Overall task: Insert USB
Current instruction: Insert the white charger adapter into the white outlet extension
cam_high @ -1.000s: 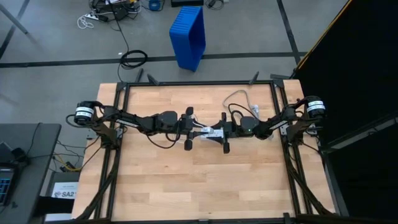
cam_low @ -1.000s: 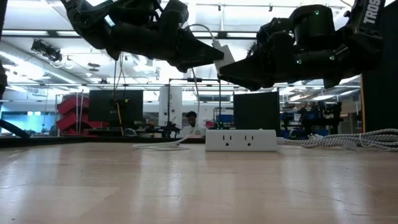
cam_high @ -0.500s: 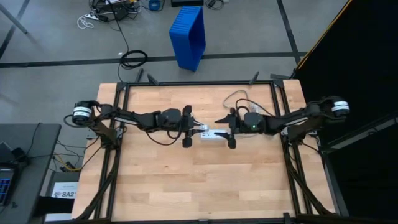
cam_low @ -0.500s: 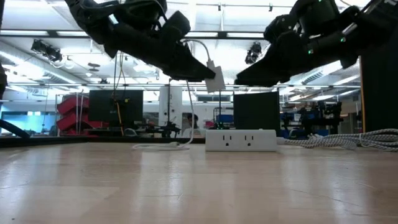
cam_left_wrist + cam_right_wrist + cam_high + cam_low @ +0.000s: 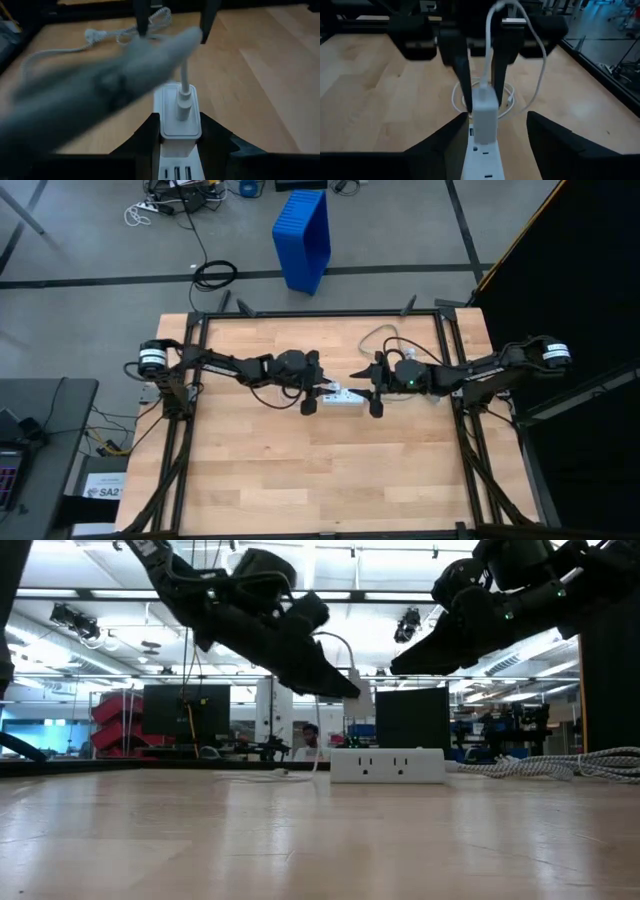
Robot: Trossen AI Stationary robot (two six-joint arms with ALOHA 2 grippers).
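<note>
Nearby, bare wooden table [image 5: 300, 480] across the lower frame, at centre left gripper [image 5: 180, 131] clamped on a white adapter [image 5: 180, 117] with the USB [image 5: 490, 30] cable plugged in, above the power strip [image 5: 387, 765], right gripper [image 5: 492, 125] fingers spread, holding nothing, blue bin [image 5: 303, 238] top centre

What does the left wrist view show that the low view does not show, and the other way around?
Only the left wrist view: the thin white cable entering a plug on the white block held between the left gripper fingers, and narrow slots in the power strip's end just below.

Only the low view: the strip's front outlets, the raised right gripper, a seated person in the room behind.

Both: the held block, the cable, the power strip, its grey cord, the wooden table.
</note>
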